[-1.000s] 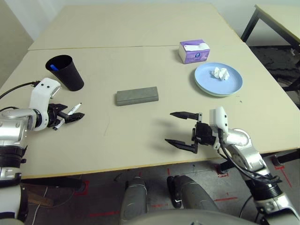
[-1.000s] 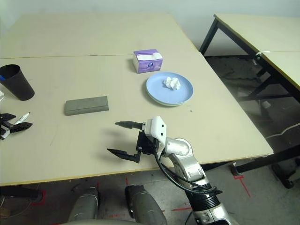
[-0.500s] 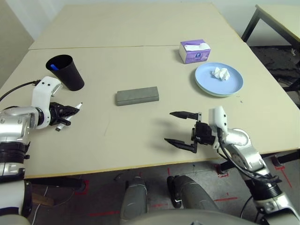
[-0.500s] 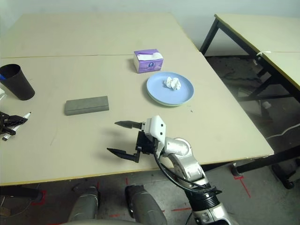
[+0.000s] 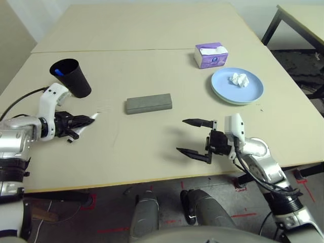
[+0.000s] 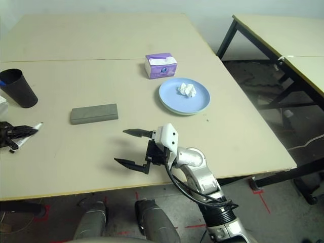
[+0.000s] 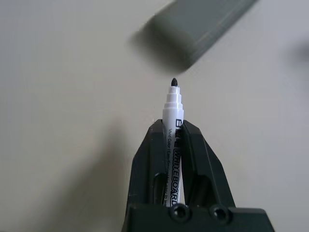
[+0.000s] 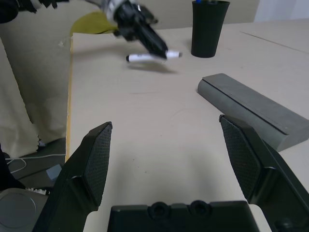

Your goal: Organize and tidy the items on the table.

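Observation:
My left gripper (image 5: 83, 121) is shut on a white pen (image 7: 172, 126) with a black tip, held just above the table (image 5: 126, 147) at its left side and pointing toward the grey glasses case (image 5: 148, 103). Behind it stands the black cup (image 5: 71, 77) with a blue-capped pen (image 5: 58, 72) inside. At the right a white tissue wad (image 5: 238, 79) lies on the blue plate (image 5: 250, 91), which rests on a green one. My right gripper (image 5: 195, 136) hangs open over the table's front middle, nothing between its fingers (image 8: 96, 162). The sunglasses are out of view.
A purple-and-white tissue box (image 5: 210, 54) stands behind the plates. A thin seam (image 5: 126, 50) crosses the table farther back. A second table with black legs (image 5: 301, 20) stands at the far right. Bare tabletop lies between the case and my right gripper.
My left gripper has shut on the black-tipped pen, raised it off the table and shifted it slightly right. The right arm has stayed still.

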`<act>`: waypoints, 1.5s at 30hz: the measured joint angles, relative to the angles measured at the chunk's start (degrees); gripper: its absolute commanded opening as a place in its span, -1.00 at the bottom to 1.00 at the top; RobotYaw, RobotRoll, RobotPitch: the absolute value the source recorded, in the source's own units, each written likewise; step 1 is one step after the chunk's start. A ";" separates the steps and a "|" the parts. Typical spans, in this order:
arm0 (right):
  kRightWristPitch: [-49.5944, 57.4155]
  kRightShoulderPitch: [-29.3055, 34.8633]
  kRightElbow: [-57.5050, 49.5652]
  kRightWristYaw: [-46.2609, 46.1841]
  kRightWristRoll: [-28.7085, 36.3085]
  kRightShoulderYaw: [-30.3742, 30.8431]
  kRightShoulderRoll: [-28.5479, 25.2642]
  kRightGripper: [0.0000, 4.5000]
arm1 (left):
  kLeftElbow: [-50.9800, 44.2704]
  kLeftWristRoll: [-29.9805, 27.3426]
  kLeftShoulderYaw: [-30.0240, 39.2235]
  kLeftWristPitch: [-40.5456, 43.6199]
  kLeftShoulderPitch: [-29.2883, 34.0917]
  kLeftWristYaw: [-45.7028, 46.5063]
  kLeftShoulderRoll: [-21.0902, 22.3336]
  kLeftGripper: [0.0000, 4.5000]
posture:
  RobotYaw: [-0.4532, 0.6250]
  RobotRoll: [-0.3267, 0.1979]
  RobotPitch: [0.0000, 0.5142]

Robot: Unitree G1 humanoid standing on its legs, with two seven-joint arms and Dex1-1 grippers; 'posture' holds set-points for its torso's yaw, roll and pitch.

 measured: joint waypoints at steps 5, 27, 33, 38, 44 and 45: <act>-0.34 0.04 1.16 0.71 0.01 0.00 -0.02 1.00 | -4.06 -4.42 7.05 -1.00 -0.88 0.77 0.42 -0.88 | -0.16 0.25 -0.42; -1.39 -1.27 3.97 2.35 -0.01 -0.03 0.17 1.00 | 26.30 -1.23 15.79 -16.56 -31.53 35.86 -4.97 -0.88 | -0.14 0.25 -0.44; -1.38 -1.23 3.87 2.06 -0.36 0.03 0.09 1.00 | 33.54 2.74 10.45 -21.57 -37.84 36.70 -7.43 -0.88 | -0.20 0.25 -0.44; -1.35 0.08 2.86 1.13 -0.55 -0.04 -0.34 1.00 | 39.51 4.51 8.47 -24.55 -40.31 36.05 -7.61 -0.88 | -0.24 0.25 -0.43; -1.15 0.98 1.95 0.39 -0.71 -0.02 -0.40 1.00 | 44.28 6.46 7.55 -28.45 -41.98 36.10 -7.63 -0.88 | -0.26 0.25 -0.42; -1.13 0.98 1.73 0.28 -0.72 -0.02 -0.40 1.00 | 44.86 6.66 7.47 -28.90 -41.97 36.08 -7.70 -0.88 | -0.26 0.25 -0.42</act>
